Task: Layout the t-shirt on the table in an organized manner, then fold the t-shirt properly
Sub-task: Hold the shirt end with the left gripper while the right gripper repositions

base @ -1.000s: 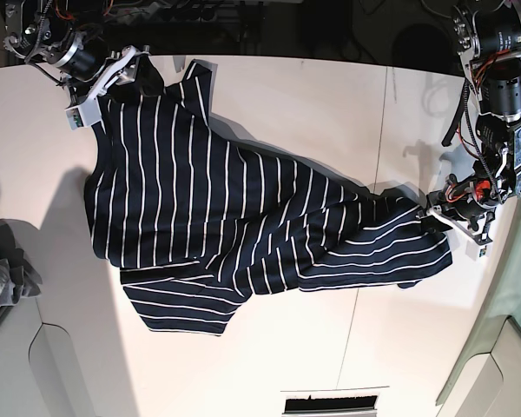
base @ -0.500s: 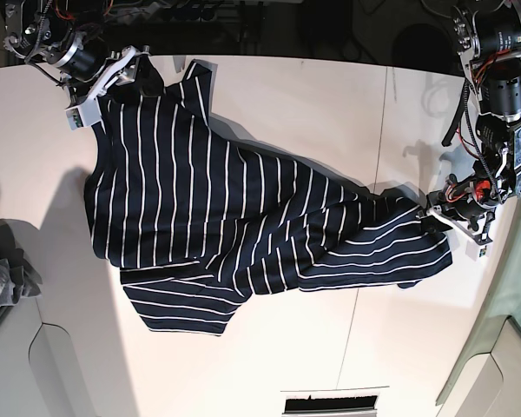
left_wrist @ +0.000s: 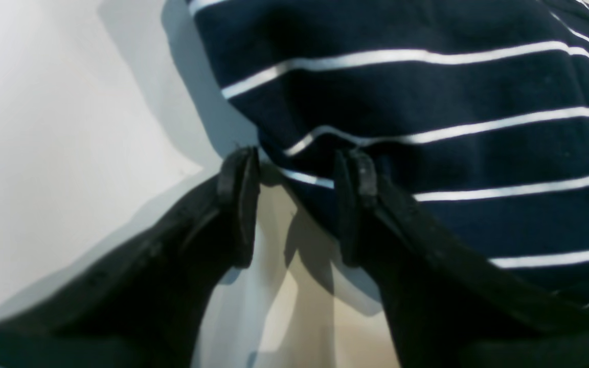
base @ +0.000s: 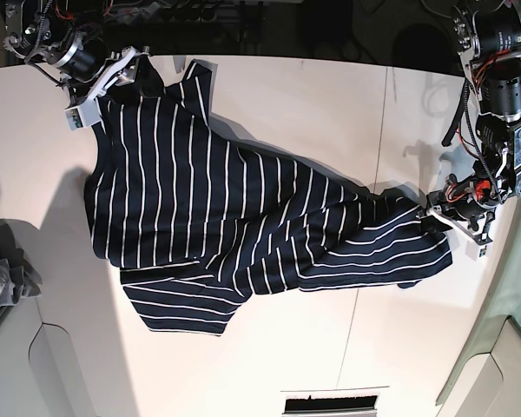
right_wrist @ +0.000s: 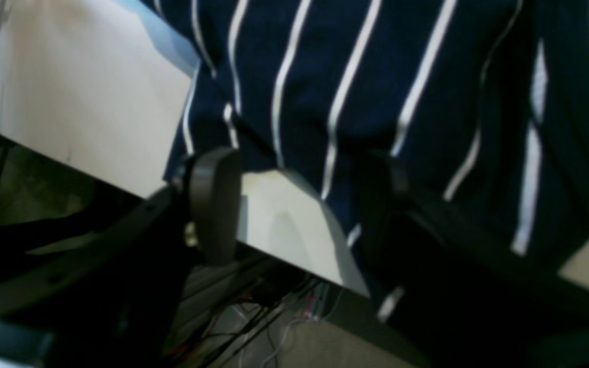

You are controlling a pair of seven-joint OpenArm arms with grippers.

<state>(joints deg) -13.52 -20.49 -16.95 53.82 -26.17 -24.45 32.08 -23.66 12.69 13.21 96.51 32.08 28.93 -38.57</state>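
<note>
The navy white-striped t-shirt [base: 226, 208] lies crumpled and slanted across the white table [base: 295, 95], with one sleeve folded under at the front. My left gripper [base: 456, 228] is at the shirt's right end. In the left wrist view it [left_wrist: 297, 163] is open, with the shirt's edge [left_wrist: 427, 87] reaching between its jaws. My right gripper [base: 104, 91] is at the shirt's far-left corner by the table's back edge. In the right wrist view it [right_wrist: 297, 163] is open, with the shirt's hem [right_wrist: 366, 76] lying across the gap.
A black and silvery-grey hard object stands at the table's left edge. A thin dark seam [base: 378, 174] crosses the table on the right. Beyond the table edge [right_wrist: 95, 128], cables [right_wrist: 274, 327] hang below. A dark slot [base: 330, 404] sits at the front edge.
</note>
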